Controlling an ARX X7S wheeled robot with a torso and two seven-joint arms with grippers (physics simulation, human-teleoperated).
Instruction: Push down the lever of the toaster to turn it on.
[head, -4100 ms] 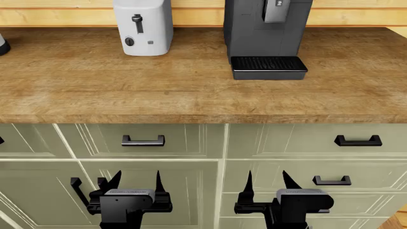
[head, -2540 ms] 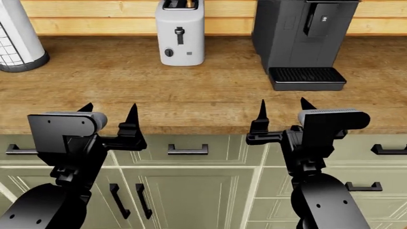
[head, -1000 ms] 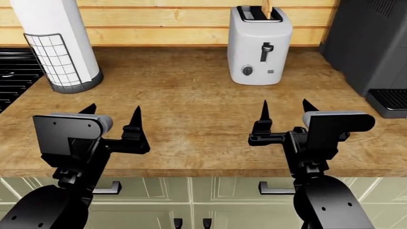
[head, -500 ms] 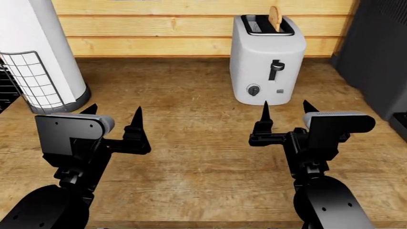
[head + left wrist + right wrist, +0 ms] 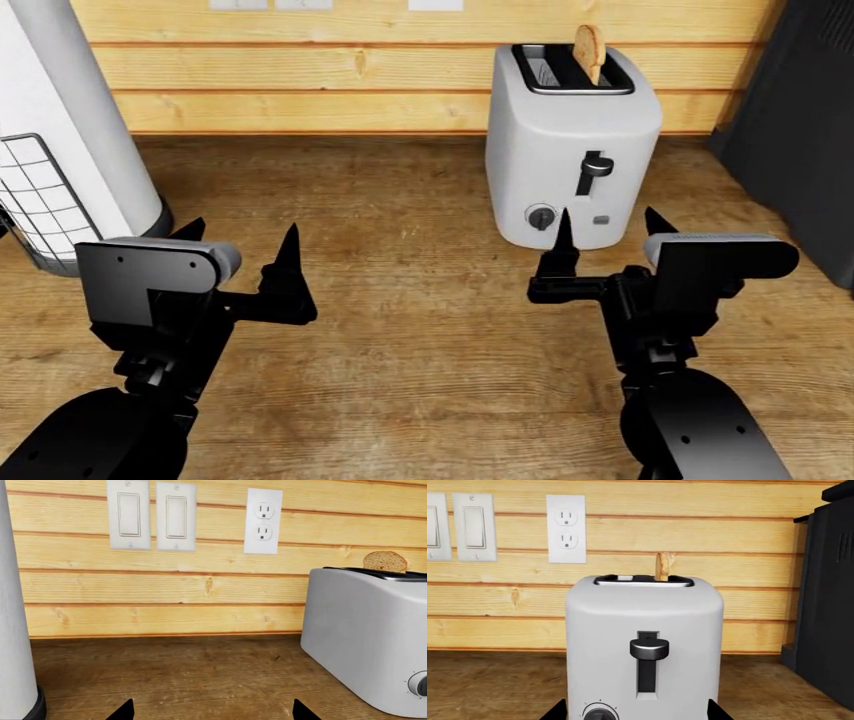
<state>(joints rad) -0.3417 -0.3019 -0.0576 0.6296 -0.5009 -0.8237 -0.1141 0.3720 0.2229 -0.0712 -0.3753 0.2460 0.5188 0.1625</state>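
1. Left gripper: jaws wide open, holding nothing, parked near the tall white object.
2. Right gripper: open, empty, just short of the toaster.
3. Lever sits at top of its slot on the toaster front. Risk imo: a fingertip hits the dial or shoves the toaster back instead.

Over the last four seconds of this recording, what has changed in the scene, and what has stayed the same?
The robot rolled up to the counter and both arms rose above it; the toaster now looms close, straight ahead of the right gripper. Nothing was grasped or released. Unchanged: both the left gripper and the right one are open, the lever is at the top of its slot, and the bread slice stands up from the toaster.
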